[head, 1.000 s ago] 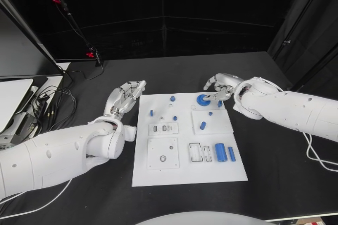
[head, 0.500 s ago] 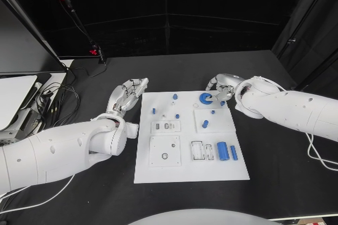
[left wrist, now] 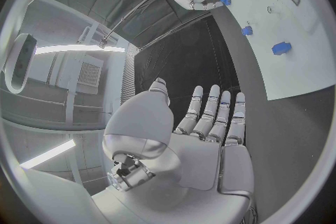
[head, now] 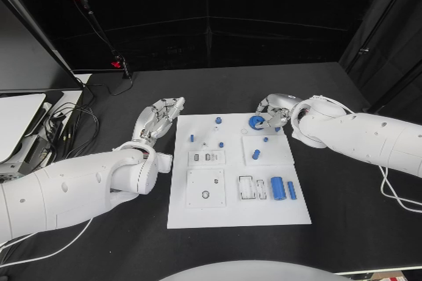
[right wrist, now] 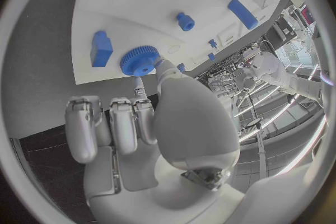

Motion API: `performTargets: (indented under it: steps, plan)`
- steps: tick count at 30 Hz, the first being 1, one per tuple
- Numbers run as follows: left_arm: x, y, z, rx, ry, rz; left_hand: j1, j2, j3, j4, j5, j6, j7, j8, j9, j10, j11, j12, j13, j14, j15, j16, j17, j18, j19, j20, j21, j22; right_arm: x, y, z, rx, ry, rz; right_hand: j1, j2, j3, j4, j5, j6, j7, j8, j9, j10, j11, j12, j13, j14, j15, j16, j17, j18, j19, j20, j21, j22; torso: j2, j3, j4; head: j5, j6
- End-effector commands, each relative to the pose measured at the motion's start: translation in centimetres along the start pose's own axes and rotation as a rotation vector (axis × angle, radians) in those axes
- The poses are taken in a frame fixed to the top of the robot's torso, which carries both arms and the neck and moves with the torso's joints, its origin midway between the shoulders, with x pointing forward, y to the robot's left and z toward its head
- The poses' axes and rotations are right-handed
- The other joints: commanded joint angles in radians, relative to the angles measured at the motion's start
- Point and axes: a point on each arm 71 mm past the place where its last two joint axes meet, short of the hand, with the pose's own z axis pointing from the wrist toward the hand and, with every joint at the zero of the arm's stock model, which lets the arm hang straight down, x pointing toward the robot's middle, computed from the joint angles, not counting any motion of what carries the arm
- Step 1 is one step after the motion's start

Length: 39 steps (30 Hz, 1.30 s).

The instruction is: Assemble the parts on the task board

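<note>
The white task board [head: 236,205] lies in the middle of the table. A blue gear [head: 257,123] sits at its far right corner. My right hand [head: 272,113] hovers over it, and its thumb and one fingertip pinch the gear's rim [right wrist: 139,61] while the other fingers [right wrist: 105,123] stay curled. A small blue block [right wrist: 101,48] stands right beside the gear. My left hand [head: 157,120] hovers open above the table just off the board's far left corner, fingers straight and holding nothing; its palm [left wrist: 203,145] faces the board [left wrist: 301,61].
Small blue pegs [head: 217,120] [head: 191,138] [head: 256,153] stand on the board's far half. Two blue cylinders [head: 276,188] lie beside the near right slots. A monitor and cables [head: 53,125] crowd the table's left edge. Black table surrounds the board.
My right hand's fingers have drawn in slightly around the blue gear. The left hand stays where it was.
</note>
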Motion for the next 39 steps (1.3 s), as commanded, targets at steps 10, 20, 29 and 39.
performTargets:
  steps: [10,20,29,39]
  plan:
    - [0.02,-1.92,-0.23,0.259,0.006,0.001,0.008,0.005,-0.008,0.000,0.005,0.008,0.135,-0.006,0.000,0.006,0.001,-0.003,0.000,0.007,-0.001,-0.002,0.000,-0.009,0.007,0.001,0.005,0.001,0.28,0.21,0.12,0.022,0.027,-0.010,0.008,0.001,0.017,-0.007,0.010,0.009,-0.013,-0.001,-0.004,0.104,-0.009,0.003,0.263,0.104,-0.006,0.002,0.263,-0.007,0.106,-0.003,0.003,0.263,0.000,0.0013,-0.0007,0.005,-0.002]
    - [0.02,-1.91,-0.21,0.258,0.006,0.001,0.008,0.005,-0.008,0.000,0.005,0.008,0.135,-0.006,0.000,0.006,0.001,-0.003,0.000,0.007,-0.001,-0.002,0.000,-0.009,0.007,0.001,0.004,0.001,0.50,0.18,0.21,0.044,0.042,-0.012,0.006,0.002,0.020,-0.007,0.004,0.009,-0.013,-0.006,-0.007,0.104,-0.010,0.003,0.263,0.104,-0.008,0.002,0.263,-0.007,0.106,-0.005,0.003,0.263,0.000,0.0015,-0.0008,0.010,-0.008]
    - [-0.01,-1.89,-0.20,0.257,0.006,0.001,0.009,0.006,-0.008,0.000,0.006,0.009,0.135,-0.007,0.000,0.006,0.001,-0.003,0.000,0.008,-0.001,-0.002,0.000,-0.009,0.007,0.001,0.004,0.001,0.73,0.03,0.15,0.054,0.056,-0.015,0.028,0.022,0.044,-0.026,0.004,0.064,-0.012,-0.004,-0.009,0.104,-0.009,0.003,0.263,0.104,-0.011,0.002,0.263,-0.007,0.106,-0.009,0.003,0.263,0.000,0.0010,-0.0010,0.008,-0.010]
    - [0.03,-1.88,-0.19,0.256,0.006,0.001,0.009,0.006,-0.008,0.000,0.006,0.009,0.135,-0.007,0.000,0.006,0.001,-0.003,0.000,0.008,-0.001,-0.002,0.000,-0.009,0.006,0.001,0.004,0.001,0.73,0.30,0.20,0.035,0.034,-0.011,0.081,0.074,0.111,-0.075,-0.004,0.263,-0.029,-0.027,-0.023,0.104,-0.026,0.003,0.263,0.104,-0.027,0.002,0.263,-0.007,0.106,-0.024,0.003,0.263,0.000,0.0015,0.0004,0.009,-0.010]
